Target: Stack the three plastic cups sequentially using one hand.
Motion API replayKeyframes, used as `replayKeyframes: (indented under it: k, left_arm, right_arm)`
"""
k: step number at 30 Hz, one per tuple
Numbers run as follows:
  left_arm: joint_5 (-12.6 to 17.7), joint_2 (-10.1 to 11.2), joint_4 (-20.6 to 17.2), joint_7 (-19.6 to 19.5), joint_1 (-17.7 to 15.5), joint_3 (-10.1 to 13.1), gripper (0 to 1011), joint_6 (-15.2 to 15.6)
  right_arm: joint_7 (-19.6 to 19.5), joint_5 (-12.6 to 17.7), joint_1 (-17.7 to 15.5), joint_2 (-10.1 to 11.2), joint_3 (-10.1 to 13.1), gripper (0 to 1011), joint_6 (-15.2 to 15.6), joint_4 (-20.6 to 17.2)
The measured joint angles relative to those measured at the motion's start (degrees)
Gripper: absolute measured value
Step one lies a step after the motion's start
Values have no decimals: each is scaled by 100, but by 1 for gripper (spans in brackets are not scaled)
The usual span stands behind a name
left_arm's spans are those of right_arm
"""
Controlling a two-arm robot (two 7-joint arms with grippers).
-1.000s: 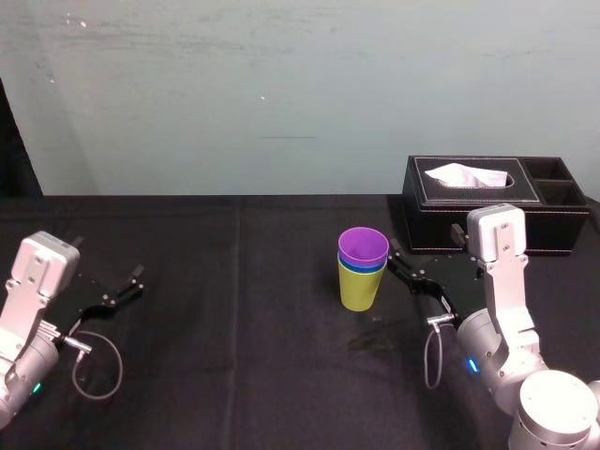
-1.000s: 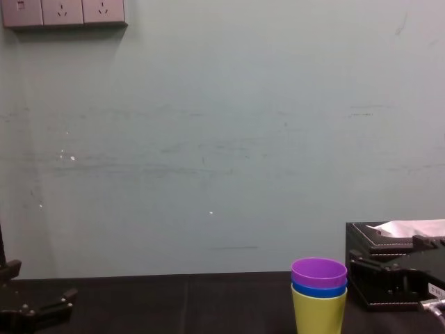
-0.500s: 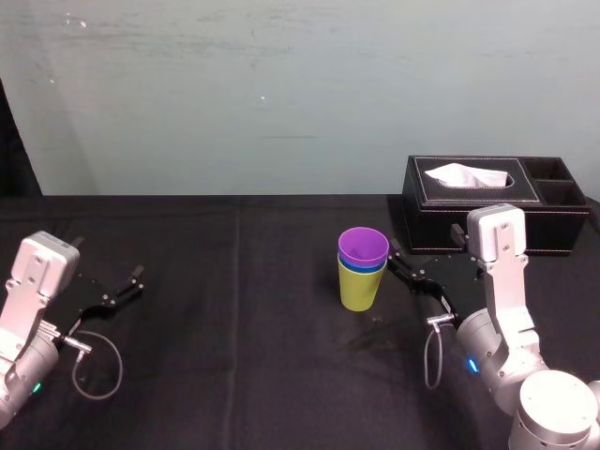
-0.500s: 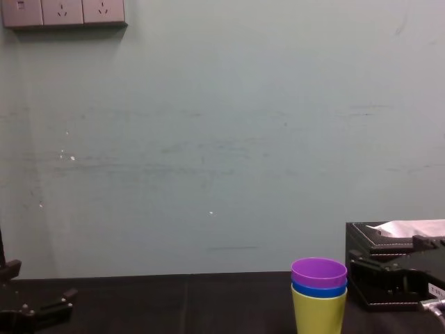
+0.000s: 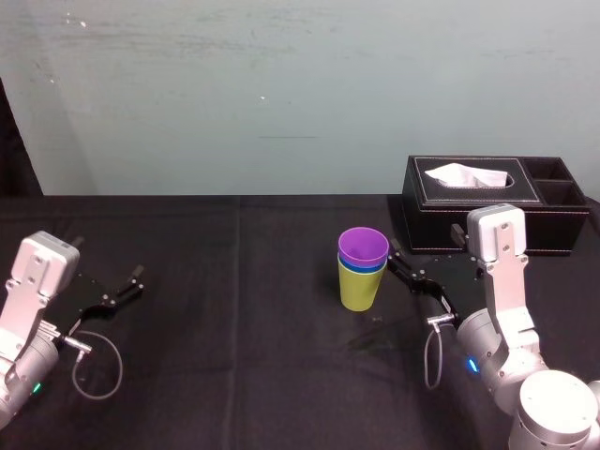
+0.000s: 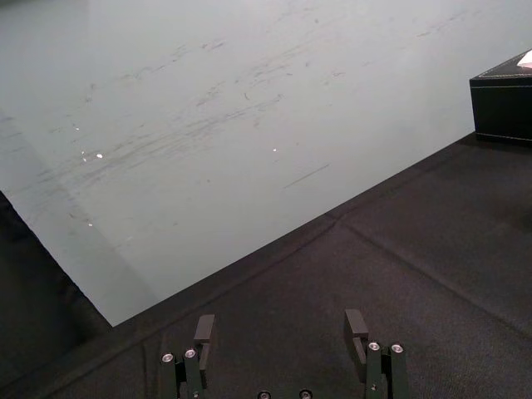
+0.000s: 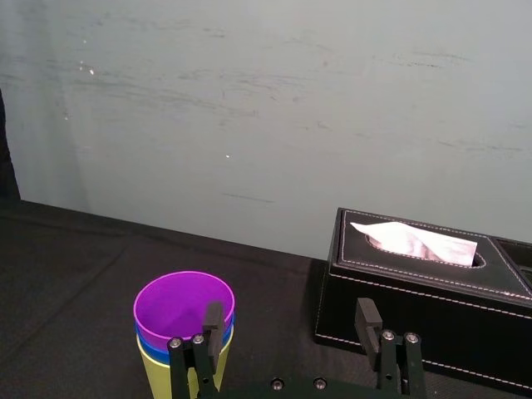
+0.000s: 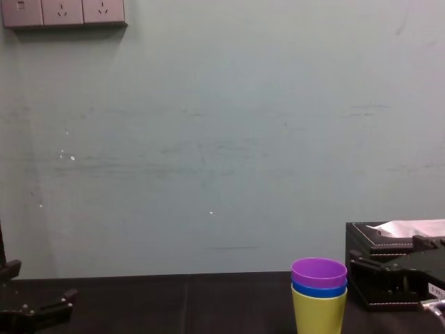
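Note:
The three plastic cups stand nested in one upright stack (image 5: 363, 268) on the black table: purple (image 7: 184, 303) inside blue (image 8: 318, 289) inside yellow-green (image 8: 318, 313). My right gripper (image 5: 422, 248) hovers just right of the stack, open and empty. In the right wrist view (image 7: 291, 320) the stack sits beyond one of its fingers (image 7: 214, 320), not between the two. My left gripper (image 5: 108, 258) rests far off at the table's left side, open with nothing in it (image 6: 280, 326).
A black tissue box (image 5: 478, 202) with a white tissue stands at the back right, close behind the right arm. A pale wall runs behind the table. Bare black cloth (image 5: 234, 309) spreads between the left gripper and the stack.

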Motion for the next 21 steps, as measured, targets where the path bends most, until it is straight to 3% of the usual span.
replayKeyframes:
  k: [21]
  left_arm:
    - [0,0,0,0,0,0,1000,0]
  right_arm:
    - [0,0,0,0,0,1003,0,0]
